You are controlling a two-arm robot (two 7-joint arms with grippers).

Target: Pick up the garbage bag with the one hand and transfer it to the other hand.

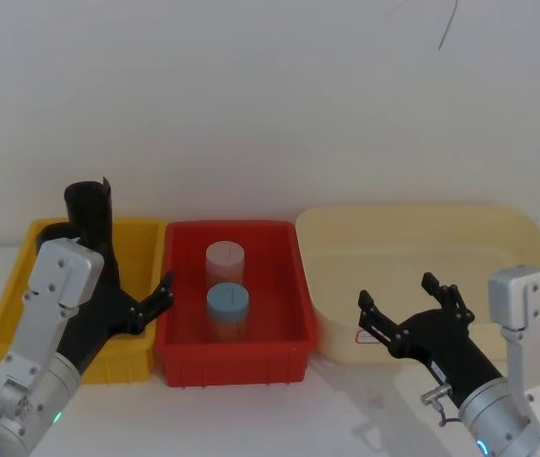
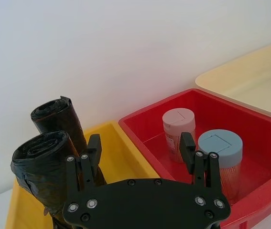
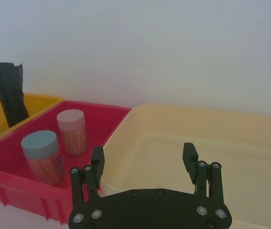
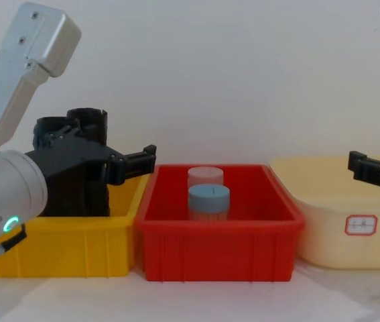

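Note:
Two black crinkly garbage bag rolls stand upright in the yellow bin [image 1: 146, 228]: a taller one [image 1: 89, 214] [image 2: 59, 119] [image 3: 8, 93] at the back and a nearer one [image 2: 42, 162] [image 4: 76, 144]. My left gripper [image 1: 155, 303] [image 2: 141, 143] [image 4: 139, 161], on the silver arm with the green light, hangs open over the yellow bin's right side. The nearer roll is just outside one finger [image 2: 93, 148], and nothing is between the jaws. My right gripper [image 1: 398, 295] [image 3: 143, 151] [image 4: 356, 166] stands open and empty at the cream bin's front wall.
A red bin [image 1: 231, 357] in the middle holds a pink-lidded jar [image 1: 224, 255] and a blue-lidded jar [image 1: 228, 300]. A large cream bin [image 1: 422, 219] sits at the right. A white wall runs behind all three bins.

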